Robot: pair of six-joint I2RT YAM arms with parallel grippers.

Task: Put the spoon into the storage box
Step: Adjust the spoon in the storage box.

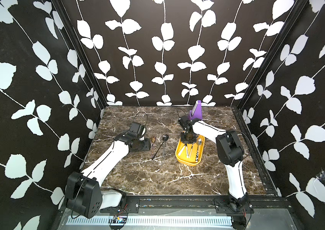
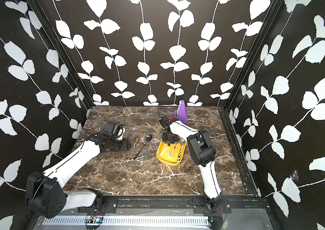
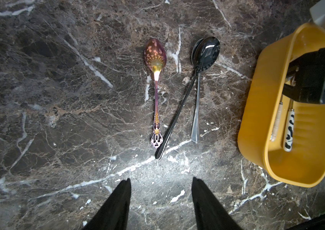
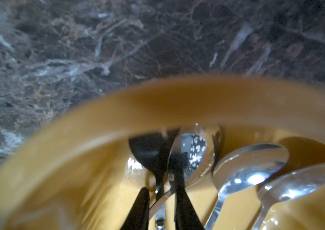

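Three spoons lie side by side on the marble table: a pink-gold ornate spoon [image 3: 155, 59], a black spoon [image 3: 207, 52] and a silver spoon [image 3: 196, 119] partly under the black one; the black spoon [image 1: 165, 137] shows in both top views. The yellow storage box [image 1: 189, 163] [image 3: 257, 111] stands to their right and holds several spoons [image 4: 251, 167]. My right gripper [image 4: 160, 185] reaches down into the box, its jaws a narrow gap apart with a thin silver handle crossing between them. My left gripper [image 3: 161, 181] hangs open over bare marble just short of the three spoons' handle ends.
A purple wedge stand [image 1: 196, 111] sits at the back behind the right arm, with a small red block [image 2: 170, 118] beside it. Patterned walls close in the table on three sides. A black rail [image 1: 177, 203] runs along the front edge.
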